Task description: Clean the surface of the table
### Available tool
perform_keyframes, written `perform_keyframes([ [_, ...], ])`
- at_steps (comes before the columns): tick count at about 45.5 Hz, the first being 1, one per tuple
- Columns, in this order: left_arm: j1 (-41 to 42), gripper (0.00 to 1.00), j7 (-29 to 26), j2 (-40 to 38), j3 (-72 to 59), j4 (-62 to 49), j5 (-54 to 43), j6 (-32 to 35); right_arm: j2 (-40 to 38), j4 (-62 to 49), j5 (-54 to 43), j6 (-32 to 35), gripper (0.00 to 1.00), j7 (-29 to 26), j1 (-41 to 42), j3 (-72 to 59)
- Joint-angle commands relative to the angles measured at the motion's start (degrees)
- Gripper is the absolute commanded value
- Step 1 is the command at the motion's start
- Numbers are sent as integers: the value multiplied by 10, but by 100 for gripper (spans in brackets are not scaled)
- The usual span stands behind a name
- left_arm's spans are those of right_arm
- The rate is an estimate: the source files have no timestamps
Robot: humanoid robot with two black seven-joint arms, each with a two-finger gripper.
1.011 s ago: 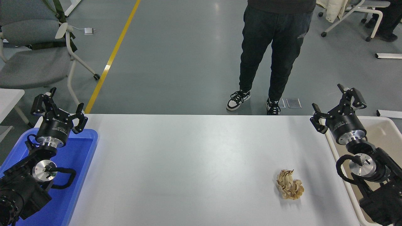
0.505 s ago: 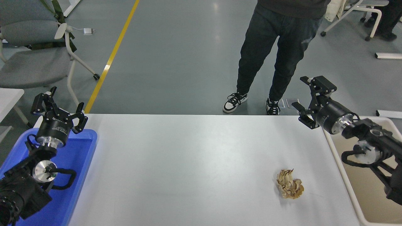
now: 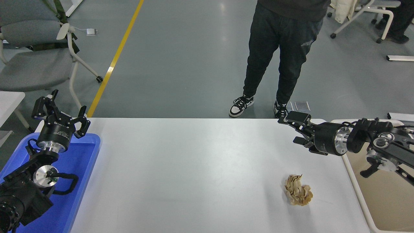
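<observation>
Stretching across the middle of the view, the table surface [image 3: 194, 168] is a smooth, matte white rectangle with a rounded far corner, bare except for one crumpled ball of tan paper [image 3: 298, 194] lying on its right part. One blue tray [image 3: 84, 155] adjoins its left end and one beige bin [image 3: 385, 194] adjoins its right end. Two black arms are in view. The left gripper [image 3: 61, 116] is parked over the far end of the blue tray, at the table's far left corner, its fingers spread apart. The right gripper [image 3: 296, 131] reaches in from the right edge, lying nearly level and pointing left above the far right part of the table, its jaws spread with a clear gap between them and nothing held. The paper ball sits nearer the camera than this gripper, well apart from it. One person [image 3: 281, 51] in dark trousers and black-and-white shoes stands on the grey floor beyond the far edge.
</observation>
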Motion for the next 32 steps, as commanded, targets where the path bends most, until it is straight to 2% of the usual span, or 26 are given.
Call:
perform_keyframes([
  [1, -1, 100, 0, 0, 0, 0, 0, -1, 3, 15, -111, 74, 100, -45, 41, -86],
  [5, -1, 100, 0, 0, 0, 0, 0, -1, 12, 3, -116, 95, 100, -40, 46, -104],
  [16, -1, 100, 0, 0, 0, 0, 0, -1, 56, -23, -129, 95, 100, -38, 57, -189],
  [32, -1, 100, 0, 0, 0, 0, 0, -1, 95, -90, -132, 89, 100, -40, 45, -189],
])
